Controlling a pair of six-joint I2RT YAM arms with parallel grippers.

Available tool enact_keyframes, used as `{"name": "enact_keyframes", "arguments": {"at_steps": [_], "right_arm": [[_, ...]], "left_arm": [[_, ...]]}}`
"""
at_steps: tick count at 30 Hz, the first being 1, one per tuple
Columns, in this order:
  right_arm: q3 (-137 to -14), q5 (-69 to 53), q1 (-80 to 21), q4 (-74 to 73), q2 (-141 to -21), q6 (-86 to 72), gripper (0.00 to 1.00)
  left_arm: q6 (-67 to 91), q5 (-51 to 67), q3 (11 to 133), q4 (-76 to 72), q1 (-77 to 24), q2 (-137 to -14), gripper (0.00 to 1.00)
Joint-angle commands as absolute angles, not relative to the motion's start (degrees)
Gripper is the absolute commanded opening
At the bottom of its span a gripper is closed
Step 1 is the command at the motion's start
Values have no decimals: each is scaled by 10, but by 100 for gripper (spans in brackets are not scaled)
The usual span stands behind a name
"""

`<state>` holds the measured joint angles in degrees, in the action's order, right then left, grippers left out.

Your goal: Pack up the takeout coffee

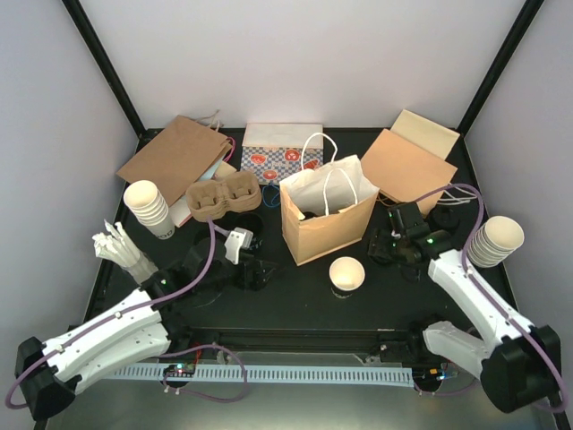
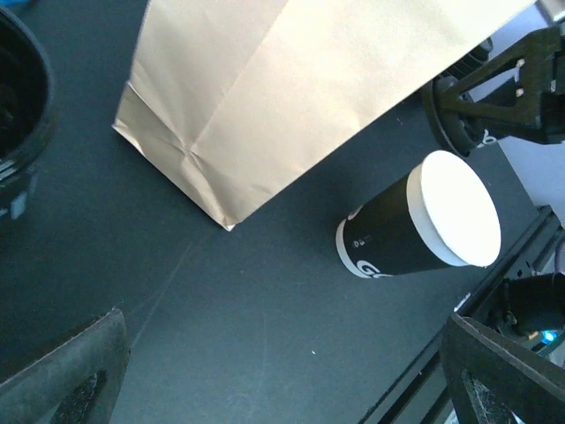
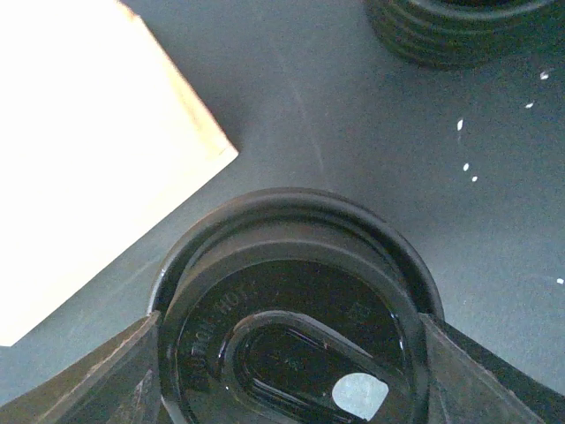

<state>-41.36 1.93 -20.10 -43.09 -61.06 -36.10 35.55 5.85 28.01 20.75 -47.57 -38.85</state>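
Note:
A loose black lid (image 3: 291, 327) sits between the fingers of my right gripper (image 3: 296, 353), which is shut on its sides. From above, that gripper (image 1: 387, 244) is just right of the brown paper bag (image 1: 327, 210) and hides the lid. A dark round top (image 1: 306, 215) shows inside the bag. A black-lidded cup (image 1: 249, 224) stands left of the bag, also at the left wrist view's edge (image 2: 16, 106). My left gripper (image 1: 255, 271) is open over bare table (image 2: 287, 380), holding nothing.
A lidless black cup with cream inside (image 1: 346, 273) (image 2: 424, 225) stands in front of the bag. Stacks of cream cups are at left (image 1: 148, 208) and right (image 1: 497, 240). A pulp carrier (image 1: 222, 195), flat bags (image 1: 175, 157) and a black ribbed stack (image 3: 459, 35) lie around.

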Motion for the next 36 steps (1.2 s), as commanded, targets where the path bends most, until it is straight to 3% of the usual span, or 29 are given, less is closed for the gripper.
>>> {"name": "enact_keyframes", "arguments": {"at_steps": [1,9,22,26,36], "right_arm": [[-435,-18,-223,-502,-556,-368,72],[-481,14,-350,-570,-513,-416,72],[-512,12,-383,-594,-500,-406,70],[-510,17,-413,-596,-515,-409,69],[-491,12,-453,-562,-538,-412,69]], "left_arm": [[376,123,275,161,-473,-417,99],[423,162,242,62,-498,-466,99],[460,171,240,-58,-547,-566,95],[462,172,253,-82,-560,-606,91],[464,193,291,-128,-575,-693,66]]}}
